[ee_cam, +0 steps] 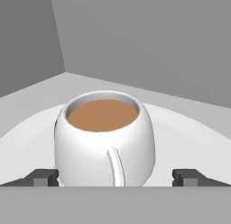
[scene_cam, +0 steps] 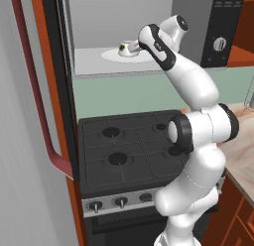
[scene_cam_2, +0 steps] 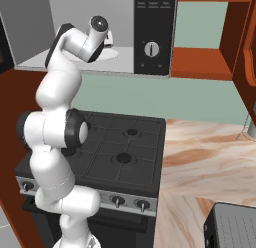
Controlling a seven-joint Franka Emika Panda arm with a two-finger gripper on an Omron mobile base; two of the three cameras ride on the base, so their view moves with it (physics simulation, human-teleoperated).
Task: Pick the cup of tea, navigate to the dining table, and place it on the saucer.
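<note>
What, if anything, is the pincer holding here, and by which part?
Nothing is held. The open pincer has a fingertip on each side of the cup of tea, neither closed on it; the cup sits on the microwave plate.

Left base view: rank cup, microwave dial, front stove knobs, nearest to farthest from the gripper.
1. Round-bellied white cup of brown tea, on the large white microwave plate, right at the open gripper.
2. Round microwave dial, off to the right.
3. Silver stove knobs, far below.
</note>
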